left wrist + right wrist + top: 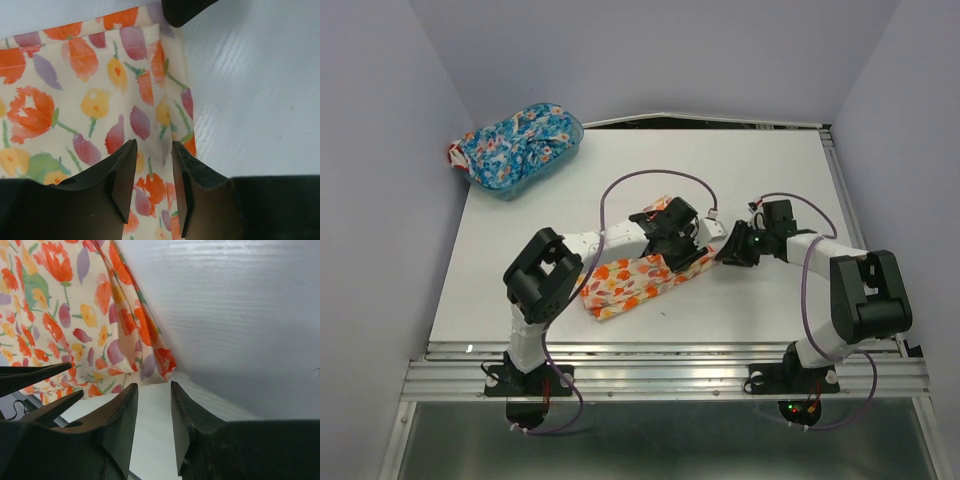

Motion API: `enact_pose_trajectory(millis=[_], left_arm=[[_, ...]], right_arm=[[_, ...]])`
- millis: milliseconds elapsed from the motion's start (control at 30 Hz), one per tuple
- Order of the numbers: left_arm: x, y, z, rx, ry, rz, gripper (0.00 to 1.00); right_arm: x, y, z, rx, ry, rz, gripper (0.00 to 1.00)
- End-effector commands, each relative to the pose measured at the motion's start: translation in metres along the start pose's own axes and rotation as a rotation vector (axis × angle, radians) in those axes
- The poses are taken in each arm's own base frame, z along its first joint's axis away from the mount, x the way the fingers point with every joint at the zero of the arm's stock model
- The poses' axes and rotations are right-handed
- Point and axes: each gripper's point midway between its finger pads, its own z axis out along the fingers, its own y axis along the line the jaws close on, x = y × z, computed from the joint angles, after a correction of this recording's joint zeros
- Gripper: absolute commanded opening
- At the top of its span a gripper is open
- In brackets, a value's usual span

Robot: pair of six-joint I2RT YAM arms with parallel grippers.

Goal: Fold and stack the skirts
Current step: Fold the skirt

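Observation:
The cream-yellow skirt point(625, 283) with orange-red flowers lies folded mid-table. My left gripper point(672, 238) hovers over its far right end, jaws open, with fabric point(100, 100) flat beneath and between the fingertips point(153, 145). My right gripper point(730, 250) sits just right of the skirt, open and empty point(154, 386), with bare table between its fingers and the skirt's corner point(165, 362) just ahead. The blue floral skirt point(515, 145) lies bunched in the basket at the far left.
The translucent blue plastic basket point(570, 140) stands at the back left corner. Grey walls close in the table on three sides. A metal rail point(660, 372) runs along the near edge. A purple cable point(650, 180) arches over the left arm.

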Motion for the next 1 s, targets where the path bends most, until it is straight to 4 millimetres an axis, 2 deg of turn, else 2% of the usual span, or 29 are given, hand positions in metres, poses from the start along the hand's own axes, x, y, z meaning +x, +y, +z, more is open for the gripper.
enact_pose_trajectory(millis=[0, 233, 433, 533, 567, 633, 667, 733, 867, 967], left_arm=[[-0.032, -0.004, -0.001, -0.004, -0.078, 0.034, 0.45], [-0.023, -0.003, 0.013, -0.029, -0.048, 0.047, 0.45], [-0.023, 0.007, 0.019, -0.079, -0.04, 0.034, 0.35], [-0.022, 0.008, 0.02, -0.079, -0.033, 0.036, 0.25], [-0.023, 0.008, 0.02, -0.081, -0.034, 0.037, 0.19], [-0.024, 0.007, 0.02, -0.071, -0.035, 0.042, 0.13], [-0.024, 0.006, 0.02, -0.068, -0.033, 0.042, 0.06], [-0.025, 0.002, 0.018, -0.045, -0.036, 0.043, 0.0], [-0.037, -0.008, 0.011, -0.007, -0.061, 0.049, 0.0], [-0.044, -0.015, 0.006, 0.018, -0.073, 0.047, 0.0]], right_arm=[[-0.002, -0.005, 0.009, -0.021, -0.034, 0.004, 0.38], [0.002, -0.016, 0.018, 0.006, -0.006, 0.009, 0.35], [0.006, -0.027, 0.023, 0.041, -0.003, 0.002, 0.33], [0.005, -0.028, 0.025, 0.037, 0.0, 0.0, 0.29], [0.005, -0.029, 0.026, 0.041, 0.001, 0.002, 0.28], [0.005, -0.029, 0.026, 0.041, 0.004, 0.002, 0.27], [0.007, -0.029, 0.027, 0.037, 0.009, 0.003, 0.24], [0.007, -0.028, 0.027, 0.029, 0.011, 0.0, 0.22], [0.009, -0.026, 0.027, 0.016, 0.009, 0.007, 0.11], [0.008, -0.025, 0.026, 0.014, 0.002, 0.004, 0.06]])
